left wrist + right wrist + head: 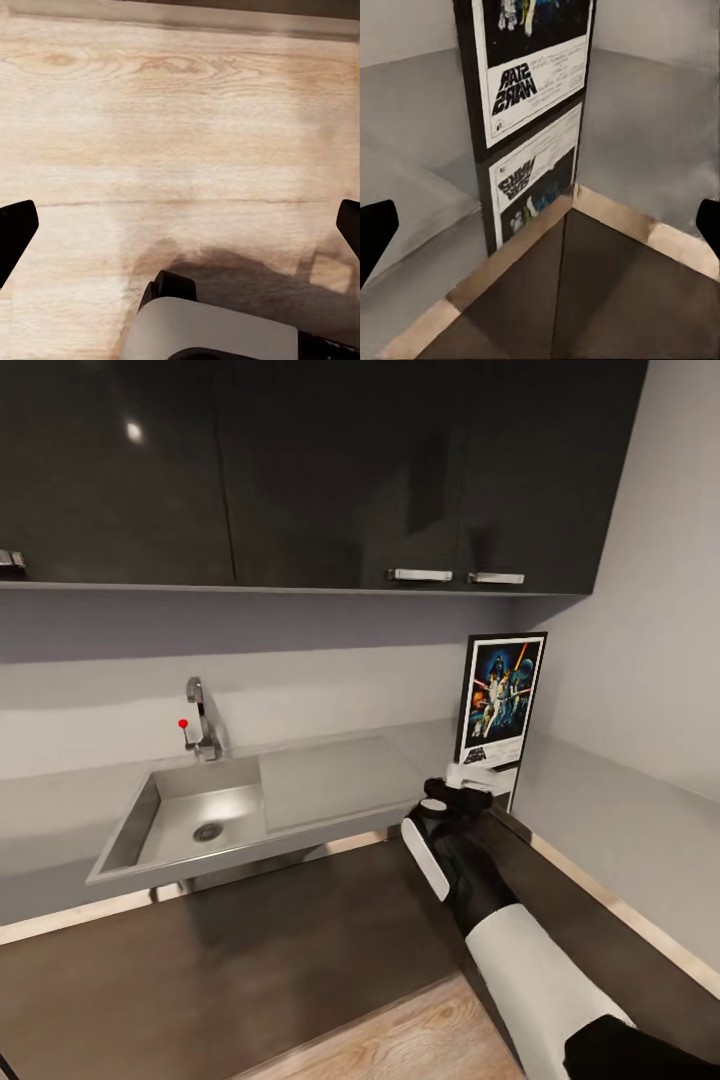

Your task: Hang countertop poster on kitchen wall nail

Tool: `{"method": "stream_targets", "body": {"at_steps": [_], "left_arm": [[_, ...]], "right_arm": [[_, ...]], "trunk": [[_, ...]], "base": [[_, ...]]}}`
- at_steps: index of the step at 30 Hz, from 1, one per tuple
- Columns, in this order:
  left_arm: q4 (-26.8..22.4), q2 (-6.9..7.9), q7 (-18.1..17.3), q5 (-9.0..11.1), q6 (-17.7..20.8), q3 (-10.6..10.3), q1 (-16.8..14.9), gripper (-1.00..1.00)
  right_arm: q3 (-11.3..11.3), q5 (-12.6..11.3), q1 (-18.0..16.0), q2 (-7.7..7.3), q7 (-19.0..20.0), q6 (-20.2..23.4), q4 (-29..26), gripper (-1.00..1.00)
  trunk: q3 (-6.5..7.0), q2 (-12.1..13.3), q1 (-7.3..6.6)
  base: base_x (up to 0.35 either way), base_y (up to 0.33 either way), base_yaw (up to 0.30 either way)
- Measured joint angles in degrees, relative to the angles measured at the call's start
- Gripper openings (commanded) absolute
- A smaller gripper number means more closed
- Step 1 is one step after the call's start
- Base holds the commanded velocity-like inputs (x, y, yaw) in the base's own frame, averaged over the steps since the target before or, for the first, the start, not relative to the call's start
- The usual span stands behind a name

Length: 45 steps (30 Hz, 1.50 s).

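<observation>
The poster (pixel 500 700) stands upright in the bench's (pixel 330 780) inner corner, near the wall. It looks light, stiff, thin and slick; its side edges suit pinching. The right gripper (pixel 470 785), jaws wide, faces its lower edge. Left jaws are wide too.

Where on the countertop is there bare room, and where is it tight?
Bare: the flat stretch of the kitchen countertop between the sink and the poster, and the run along the right wall. Tight: the corner, where the poster stands upright with the right gripper just before it.
</observation>
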Motion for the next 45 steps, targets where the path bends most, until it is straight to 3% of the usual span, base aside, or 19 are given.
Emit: {"method": "stream_targets", "body": {"at_steps": [3, 7, 11, 20, 45], "left_arm": [[0.0, 0.0, 0.0, 0.01, 0.03, 0.01, 0.01, 1.0], [0.0, 0.01, 0.0, 0.01, 0.04, 0.04, 0.01, 1.0], [0.0, 0.04, 0.0, 0.02, 0.04, 0.4, 0.01, 1.0], [0.22, 0.09, -0.07, 0.01, 0.13, 3.96, 0.01, 1.0], [2.84, 0.69, -0.42, 0.01, 0.1, 5.04, 0.01, 1.0]], "right_arm": [[3.8, -1.6, -0.12, 0.0, -5.4, -1.81, -0.04, 1.0], [4.78, -2.0, -0.11, 0.0, -6.76, -2.98, -0.05, 1.0], [5.05, -2.12, -0.11, 0.0, -7.09, -3.3, -0.06, 1.0], [5.47, -2.18, -0.11, 0.0, -7.24, -3.47, 0.02, 1.0], [5.48, -2.18, -0.02, 0.0, -7.16, -3.6, 0.47, 1.0]], "trunk": [[0.0, 0.0, 0.01], [0.0, 0.0, 0.02], [0.0, 0.0, 0.0], [0.0, 0.0, 0.01], [0.0, 0.0, 0.01]], "base": [[0.18, 0.0, 0.0], [0.067, 0.0, 0.0], [0.193, 0.0, 0.0], [0.131, -0.017, 0.0], [0.071, -0.014, 0.0]]}}
